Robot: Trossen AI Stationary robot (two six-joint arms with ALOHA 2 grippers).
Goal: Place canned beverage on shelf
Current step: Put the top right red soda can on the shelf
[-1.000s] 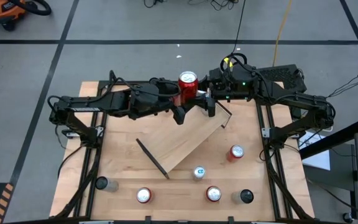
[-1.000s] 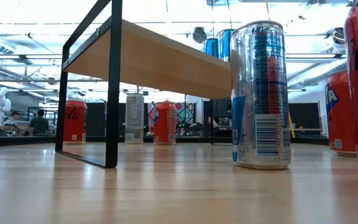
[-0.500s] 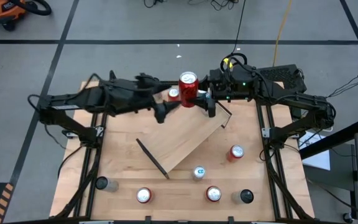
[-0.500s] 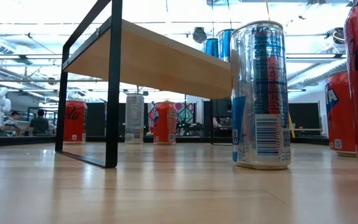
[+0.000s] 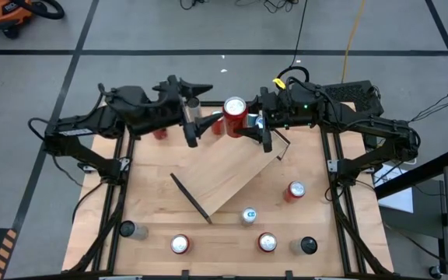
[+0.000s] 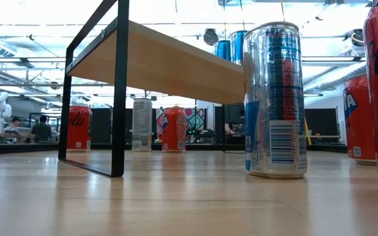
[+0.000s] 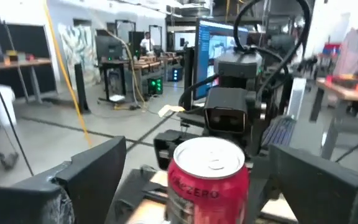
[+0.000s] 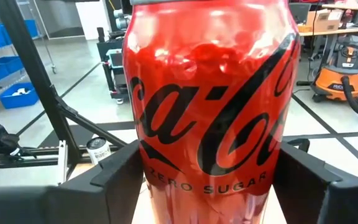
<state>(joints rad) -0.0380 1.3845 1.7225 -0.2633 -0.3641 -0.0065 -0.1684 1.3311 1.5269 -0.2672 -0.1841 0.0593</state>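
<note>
While the right hand (image 5: 249,129) pinches a red can (image 5: 234,114) between its two dark fingers (image 8: 114,177), that can sits up high over the far end of the shelf (image 5: 225,175). In the right wrist view the can (image 8: 209,99) fills most of the picture — it is red with black writing on it. It is upright, with its silver top facing up.

The left hand (image 5: 190,123) is just to the left of the can, at the far side of the bench (image 5: 150,198). Its fingers (image 7: 98,171) are spread wide, and the can (image 7: 207,180) shows between them without touching them. It holds nothing.

The shelf is a light wood board with a thin black bracket (image 5: 190,197) at its near end. It lies slanted across the middle of the bench. From the low view it stands up on its black frame (image 6: 119,85), and two blue cans (image 6: 231,47) peek over its top.

Near the front of the bench there are more cans — a silver and blue one (image 5: 249,215) just by the near end of the shelf, a red one (image 5: 295,190) to the right of it, and two red ones (image 5: 180,245) closer still. A dark can (image 5: 308,246) stands at the near right and another dark one (image 5: 127,229) at the near left.
</note>
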